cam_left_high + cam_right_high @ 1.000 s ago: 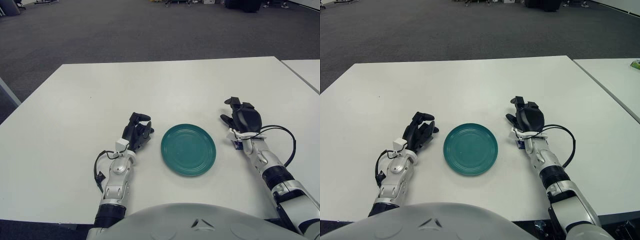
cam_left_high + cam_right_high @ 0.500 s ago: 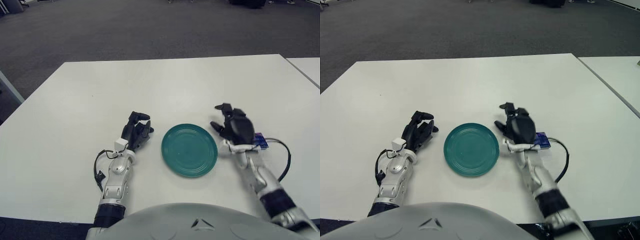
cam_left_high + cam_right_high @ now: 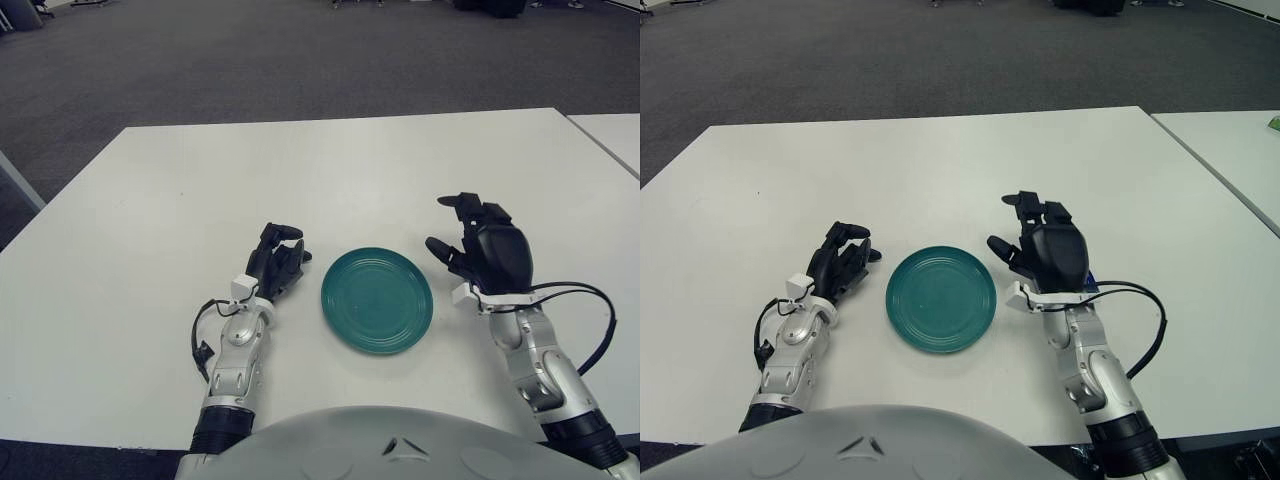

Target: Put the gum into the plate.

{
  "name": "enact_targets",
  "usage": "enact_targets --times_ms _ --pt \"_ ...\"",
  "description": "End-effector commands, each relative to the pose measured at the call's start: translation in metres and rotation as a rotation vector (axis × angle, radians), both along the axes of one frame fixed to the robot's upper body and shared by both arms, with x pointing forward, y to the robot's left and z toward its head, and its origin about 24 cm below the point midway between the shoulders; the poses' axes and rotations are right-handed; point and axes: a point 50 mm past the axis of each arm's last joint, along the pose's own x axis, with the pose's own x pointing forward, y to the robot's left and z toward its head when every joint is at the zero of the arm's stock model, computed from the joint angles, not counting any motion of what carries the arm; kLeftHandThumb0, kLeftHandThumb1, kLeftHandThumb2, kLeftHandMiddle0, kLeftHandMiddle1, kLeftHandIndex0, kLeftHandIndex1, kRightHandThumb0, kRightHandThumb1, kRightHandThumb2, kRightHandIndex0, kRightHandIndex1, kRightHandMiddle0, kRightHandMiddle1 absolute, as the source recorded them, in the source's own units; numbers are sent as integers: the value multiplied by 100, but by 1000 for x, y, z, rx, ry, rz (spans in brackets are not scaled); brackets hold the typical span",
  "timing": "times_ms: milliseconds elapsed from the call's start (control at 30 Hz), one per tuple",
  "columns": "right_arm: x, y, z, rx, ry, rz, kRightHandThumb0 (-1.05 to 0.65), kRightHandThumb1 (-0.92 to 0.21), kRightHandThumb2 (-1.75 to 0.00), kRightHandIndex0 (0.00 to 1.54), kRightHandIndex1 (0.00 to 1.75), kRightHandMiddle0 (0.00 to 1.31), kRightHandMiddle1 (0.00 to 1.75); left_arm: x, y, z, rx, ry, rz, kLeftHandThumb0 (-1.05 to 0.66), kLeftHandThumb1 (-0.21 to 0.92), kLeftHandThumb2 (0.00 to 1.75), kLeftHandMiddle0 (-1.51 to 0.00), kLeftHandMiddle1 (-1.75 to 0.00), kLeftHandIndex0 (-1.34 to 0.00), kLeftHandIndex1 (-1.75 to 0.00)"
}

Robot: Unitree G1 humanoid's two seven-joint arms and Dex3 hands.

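Observation:
A round teal plate [image 3: 377,299] lies flat on the white table [image 3: 320,170], with nothing on it. My right hand [image 3: 478,243] is lifted just right of the plate, its back toward the camera and its fingers spread, holding nothing. The blue gum pack is almost wholly hidden behind that hand; only a thin blue sliver [image 3: 1091,280] shows at the hand's right edge, on the table. My left hand [image 3: 279,258] shows just left of the plate with relaxed fingers and nothing in it.
A black cable [image 3: 590,300] loops from my right wrist out to the right. A second white table [image 3: 610,135] adjoins at the far right. Dark carpet [image 3: 300,50] lies beyond the table's far edge.
The right hand slid left toward the plate, uncovering the blue gum pack, then rose and moved back right so it hides the pack again. The left hand has not moved.

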Motion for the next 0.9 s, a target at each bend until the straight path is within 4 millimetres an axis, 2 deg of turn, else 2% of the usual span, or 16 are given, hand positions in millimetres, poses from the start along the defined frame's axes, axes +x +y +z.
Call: enact_targets --times_ms 0,233,533,867 --pt "-2 -5 9 -16 -13 -14 -96 -92 -75 43 50 1 108 0 1 -6 33 34 0 -36 92 52 -43 -151 -20 -175" --pt "-9 -15 14 -36 20 -21 -98 -92 -77 42 49 0 100 0 -1 -6 84 44 -17 -36 92 52 -43 -157 -20 -175" --pt "-16 -33 9 -107 139 -33 -95 -92 -73 36 40 0 86 1 -2 -7 118 52 -26 -36 92 52 -40 -162 -20 -175" --pt "-24 -54 -4 -223 294 -21 -94 -92 -72 32 36 0 84 3 -1 -8 123 52 -30 -36 92 52 -39 -160 -20 -175"
